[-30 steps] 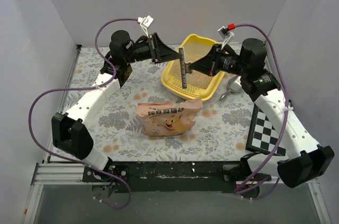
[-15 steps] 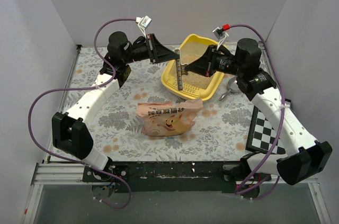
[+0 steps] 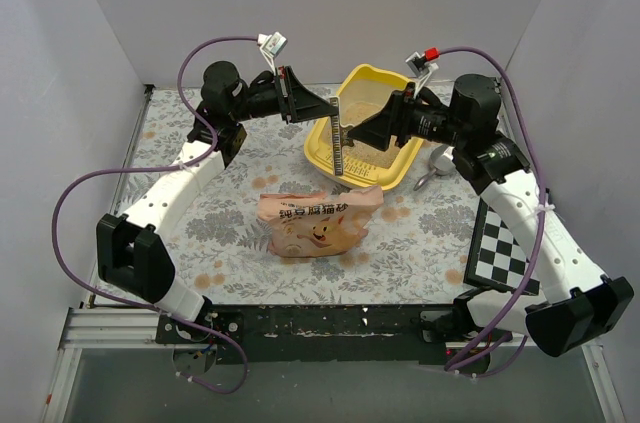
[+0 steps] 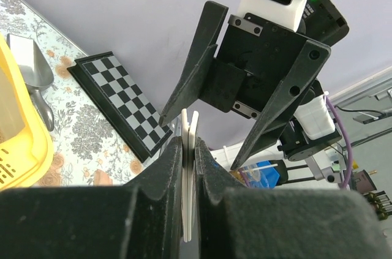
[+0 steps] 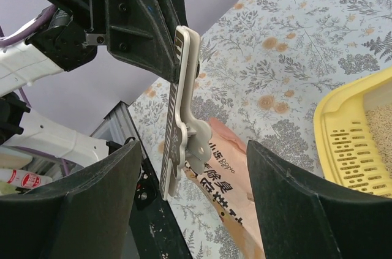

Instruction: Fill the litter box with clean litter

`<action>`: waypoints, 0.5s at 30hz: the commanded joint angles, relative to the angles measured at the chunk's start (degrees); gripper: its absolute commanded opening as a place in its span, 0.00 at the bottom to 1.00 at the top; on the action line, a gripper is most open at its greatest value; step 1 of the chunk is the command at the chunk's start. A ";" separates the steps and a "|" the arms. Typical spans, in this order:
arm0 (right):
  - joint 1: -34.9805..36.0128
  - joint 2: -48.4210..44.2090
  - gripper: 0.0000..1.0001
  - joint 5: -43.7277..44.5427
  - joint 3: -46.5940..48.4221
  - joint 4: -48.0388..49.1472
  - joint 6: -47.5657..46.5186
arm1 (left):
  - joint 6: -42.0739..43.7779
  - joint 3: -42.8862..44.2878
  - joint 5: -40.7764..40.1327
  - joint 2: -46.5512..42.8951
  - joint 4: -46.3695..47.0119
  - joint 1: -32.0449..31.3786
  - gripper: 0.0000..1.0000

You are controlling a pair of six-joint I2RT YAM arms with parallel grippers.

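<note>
Peach "纯豆腐猫砂" bag (image 3: 318,221) beside litter box (image 3: 385,175)

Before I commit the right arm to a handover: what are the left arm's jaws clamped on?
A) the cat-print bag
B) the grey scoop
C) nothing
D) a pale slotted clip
D: the left jaws pinch the pale slotted clip, while the scoop and the bag lie on the table.

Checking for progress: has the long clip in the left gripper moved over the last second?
Yes, slightly: the clip has drifted left and toward the arms' bases, judged against the yellow litter box.
</note>
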 commanded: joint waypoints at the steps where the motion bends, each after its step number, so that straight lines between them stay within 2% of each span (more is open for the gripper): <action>1: -0.01 0.20 0.77 -3.79 1.27 3.37 0.39 | -1.09 -0.01 1.43 -3.39 2.49 0.15 0.00; 9: 0.16 0.99 0.70 -8.99 -0.13 9.62 4.43 | -4.43 -1.06 1.87 -3.57 6.45 0.24 0.00; 15: 0.60 1.17 0.63 -9.17 -1.10 9.62 4.97 | -6.63 -1.50 2.22 -3.31 9.08 0.24 0.00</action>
